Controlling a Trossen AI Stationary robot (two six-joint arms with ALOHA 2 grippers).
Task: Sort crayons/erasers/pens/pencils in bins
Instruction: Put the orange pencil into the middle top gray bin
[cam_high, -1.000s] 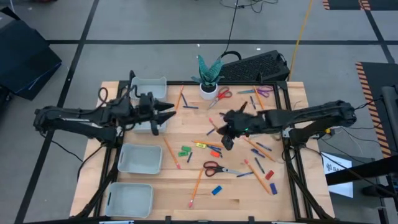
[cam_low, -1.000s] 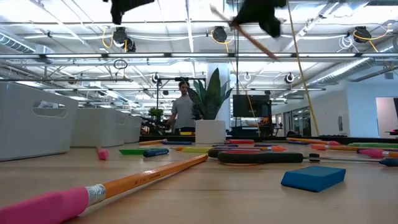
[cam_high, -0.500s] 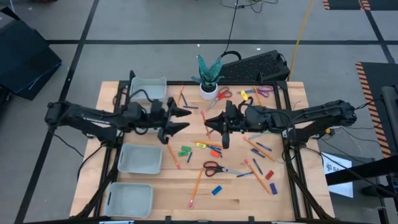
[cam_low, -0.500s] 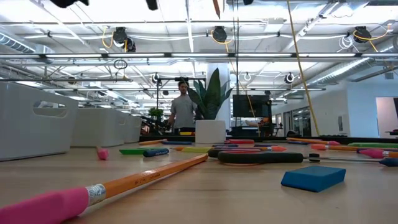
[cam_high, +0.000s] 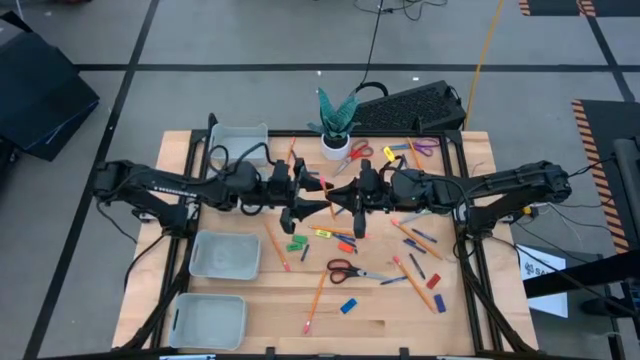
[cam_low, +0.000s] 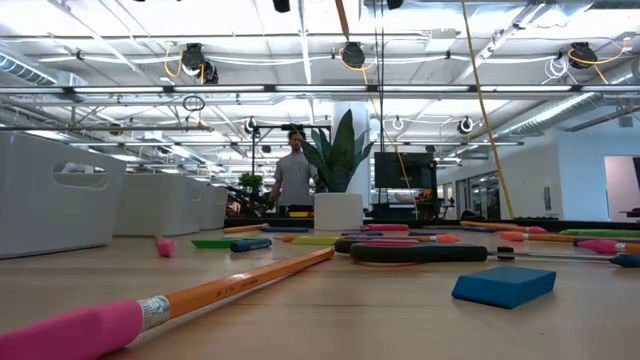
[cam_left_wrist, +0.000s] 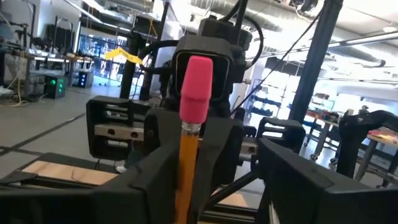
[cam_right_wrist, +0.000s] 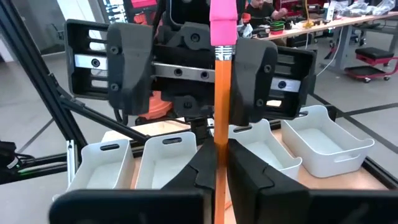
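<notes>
— Where are we in the sorting?

— Mid handover, we'd say. Above the middle of the table our right gripper (cam_high: 345, 199) pinches an orange pencil (cam_right_wrist: 220, 118), pink eraser end pointing up and toward the back of the table. Our right wrist view shows the left gripper's fingers (cam_right_wrist: 129, 59) spread, one either side of the pencil, not closed on it.

— So what does the next move call for?

— Probably the left fingers must close squarely on the shaft before we let go on the right; release early and the pencil drops back among the loose pens (cam_high: 425, 237), erasers (cam_high: 348, 306) and scissors (cam_high: 344, 268) in the lower middle of the overhead frame.

— And the bins?

— We count three on the left side overhead: one at upper left (cam_high: 238, 141), one at mid left (cam_high: 225, 256), one at lower left (cam_high: 208, 321). All three look empty. The right wrist view shows four in a row; we can't see anything in those either.
</notes>
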